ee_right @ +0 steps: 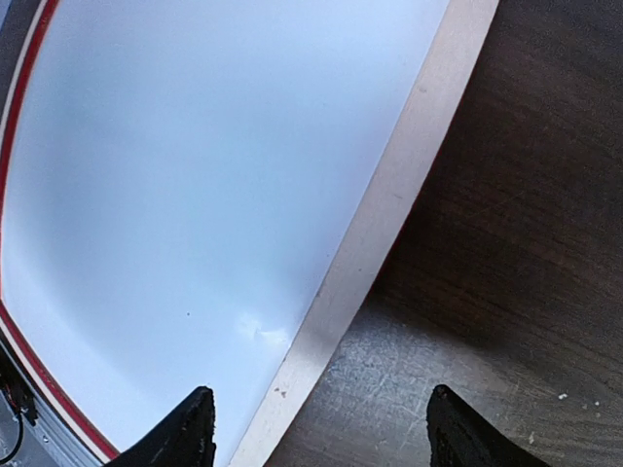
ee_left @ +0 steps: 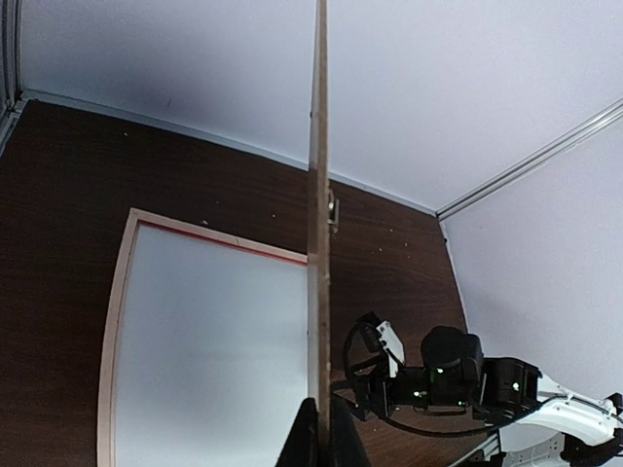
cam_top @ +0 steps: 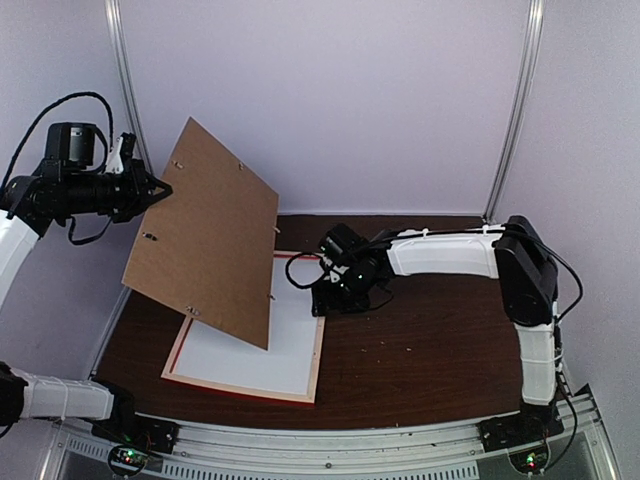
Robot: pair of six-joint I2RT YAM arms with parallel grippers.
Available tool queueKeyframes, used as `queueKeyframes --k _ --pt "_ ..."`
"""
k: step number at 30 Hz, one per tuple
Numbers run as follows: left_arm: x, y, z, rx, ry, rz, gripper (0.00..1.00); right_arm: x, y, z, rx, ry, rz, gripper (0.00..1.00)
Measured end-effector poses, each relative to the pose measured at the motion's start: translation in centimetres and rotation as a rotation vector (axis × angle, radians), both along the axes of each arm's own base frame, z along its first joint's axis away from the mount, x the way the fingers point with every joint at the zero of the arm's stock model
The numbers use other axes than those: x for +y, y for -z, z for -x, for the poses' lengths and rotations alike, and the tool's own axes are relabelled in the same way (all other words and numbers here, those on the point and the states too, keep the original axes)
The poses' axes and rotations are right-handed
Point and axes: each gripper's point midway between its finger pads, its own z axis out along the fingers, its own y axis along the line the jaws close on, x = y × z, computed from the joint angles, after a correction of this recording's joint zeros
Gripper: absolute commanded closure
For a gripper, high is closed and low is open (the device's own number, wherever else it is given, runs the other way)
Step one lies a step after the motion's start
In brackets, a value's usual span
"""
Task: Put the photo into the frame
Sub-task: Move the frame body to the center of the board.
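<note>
A: Nearest first, where was the frame?
B: Frame (cam_top: 240, 388) lay flat on the table (cam_top: 430, 345), pale back up, red showing only at the edges. A white sheet (cam_top: 250, 350) filled it. No printed side showed, so I couldn't tell if that was the photo.

A: Right gripper?
B: Right gripper (ee_right: 326, 428) sat at the frame's 2 o'clock corner with its fingers spread wide, one on each side of the right rail, and held nothing. Couldn't tell if it touched the rail.

A: Risk there?
B: If it dropped or slid toward 9 o'clock, a finger would likely shove the rail and skew the frame, or crease the sheet.

A: Further back?
B: Left gripper (cam_top: 160, 188), up at 10 o'clock, was clamped tight on the edge of the board (cam_top: 205, 245). The board hung tilted in the air with its low corner over the sheet.

A: Main worry?
B: It was a one-edge pinch on a wide panel, so it could swing or slip out. If it fell it would hit the sheet, maybe the right arm. Lowered crooked, it would probably catch a rail instead of seating.
</note>
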Motion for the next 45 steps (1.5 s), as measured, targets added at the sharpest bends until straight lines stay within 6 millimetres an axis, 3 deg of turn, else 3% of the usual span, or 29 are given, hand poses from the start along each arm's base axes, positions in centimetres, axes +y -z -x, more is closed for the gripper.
queueKeyframes --k 5,15,22,29,40,45 --pt "0.0 0.1 -0.1 0.001 0.001 -0.004 1.0 0.6 1.9 0.4 0.023 -0.013 0.027 0.3" --pt "-0.1 1.1 -0.3 0.021 0.006 -0.008 1.0 1.2 1.8 0.6 0.016 -0.023 0.024 0.37" --pt "-0.3 1.8 -0.5 0.039 0.008 -0.012 1.0 1.3 3.5 0.9 0.038 -0.03 0.05 0.4" --pt "-0.3 2.2 -0.7 0.042 0.01 -0.011 1.0 1.4 3.6 1.0 0.035 -0.037 0.052 0.51" --pt "-0.9 3.3 -0.9 0.061 0.034 0.01 1.0 0.7 3.7 0.8 0.023 -0.021 0.081 0.67" --pt "-1.6 4.3 -1.2 0.077 0.047 0.049 1.0 -1.6 3.7 1.3 0.025 0.006 0.11 0.69"
